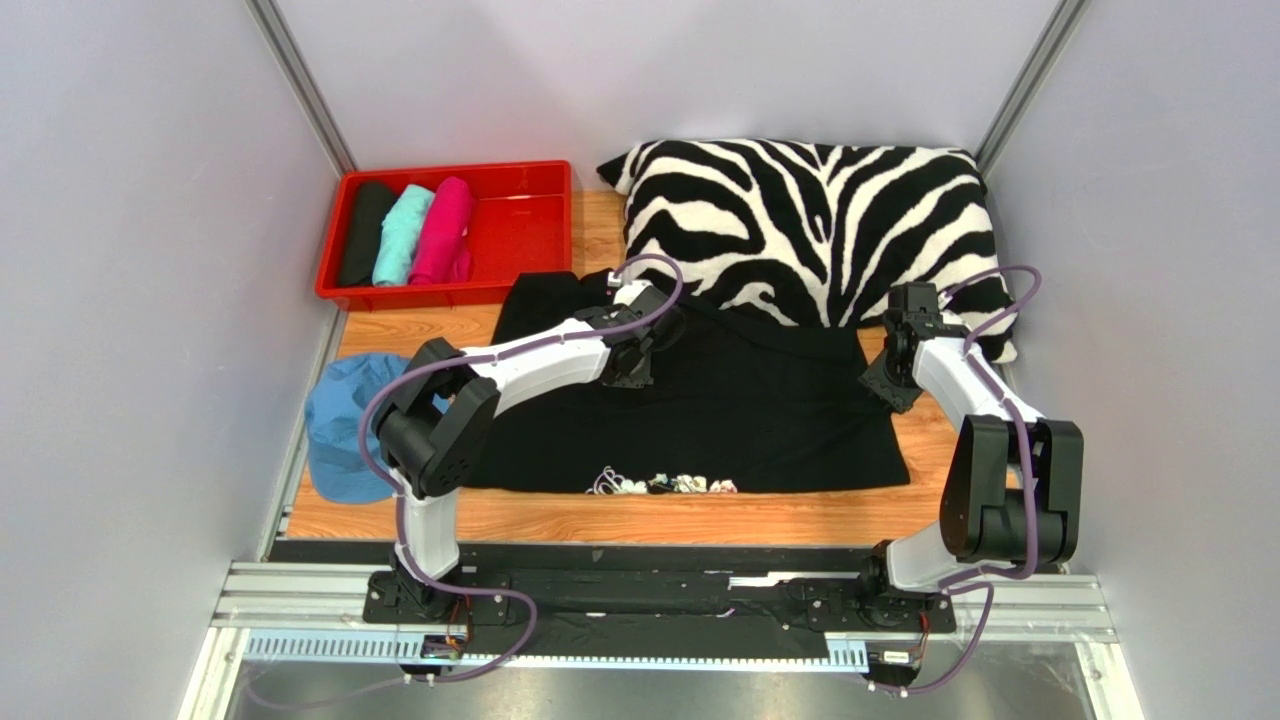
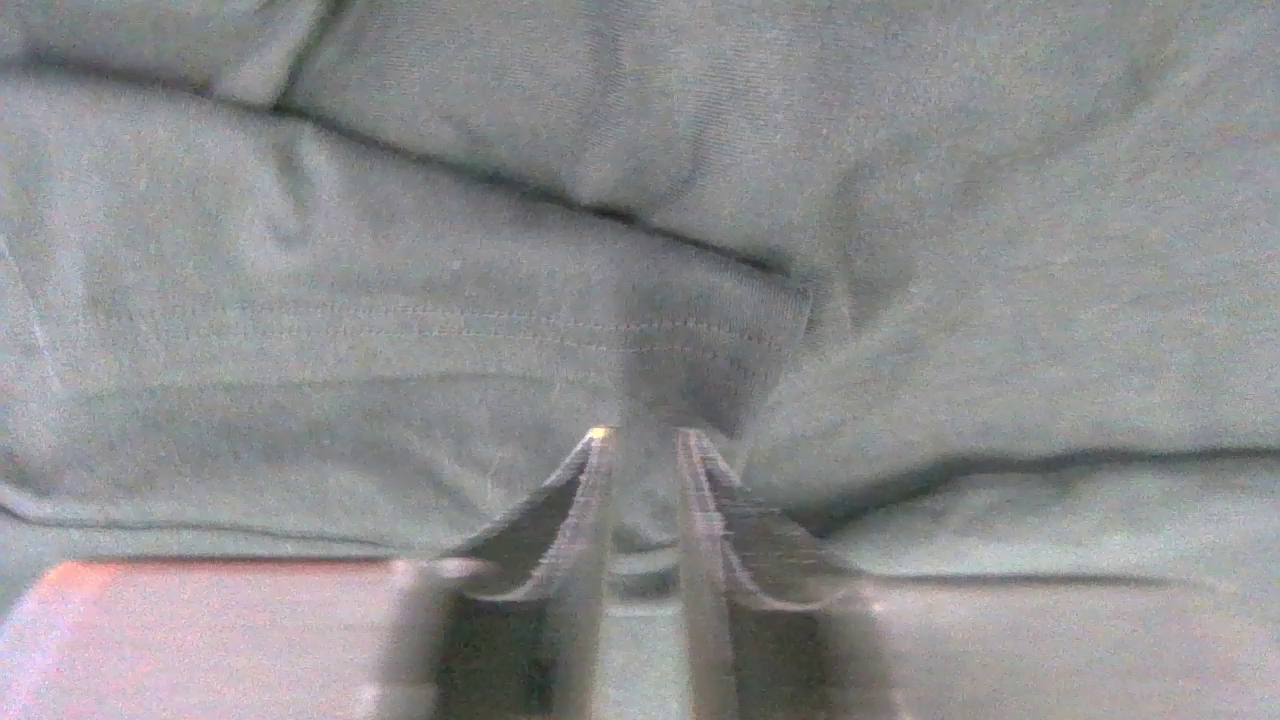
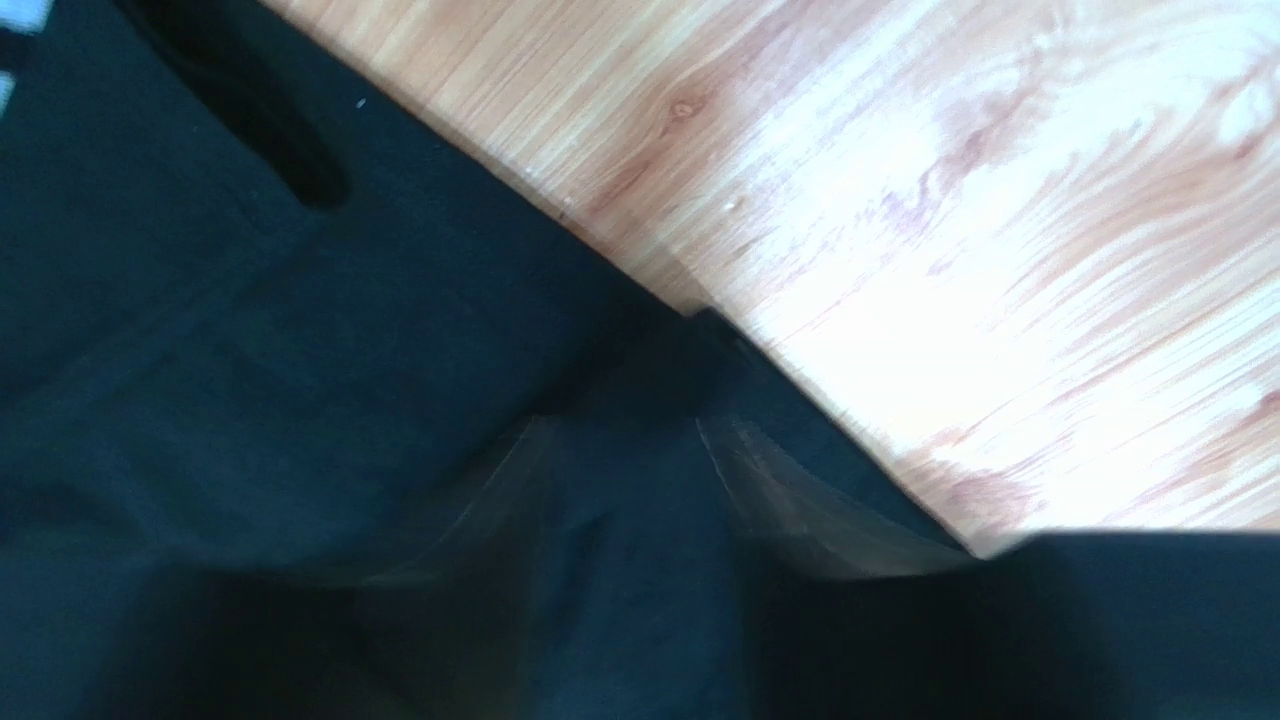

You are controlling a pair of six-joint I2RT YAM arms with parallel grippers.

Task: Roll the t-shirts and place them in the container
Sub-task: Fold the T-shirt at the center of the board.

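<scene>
Presently, one black tee [image 1: 751, 413] lies spread flat at the centre of the bench [image 1: 676, 518], its small white print [image 1: 661, 483] at the 6 o'clock hem. Three rolled tees [image 1: 406, 233] (black, teal, pink) sit side by side in the red tray [image 1: 534, 188] at 10 o'clock. A zebra pillow [image 1: 796, 210] lies at 1 o'clock, touching the tee's far edge. A blue cap [image 1: 338, 428] lies at 8 o'clock, just beside the cloth.

Left hand [image 1: 628, 368]: over the tee's middle, a little left of centre. Its wrist view shows the fingers [image 2: 594, 503] drawn close together with a stitched hem just beyond their tips.

Right hand [image 1: 887, 387]: at the tee's 3 o'clock edge. Its fingers stand apart and straddle the cloth edge where it meets bare wood. That view is blurred, and no grip is evident.

Handling assessment: the fabric is thin, light and limp. It will likely sag, crease and drag on the wood rather than keep a line. The doubled hem looks the firmest place to take it. Both far corners, held level, would give the straightest start to a roll toward 6 o'clock. A one-sided pull would probably skew the roll.
</scene>
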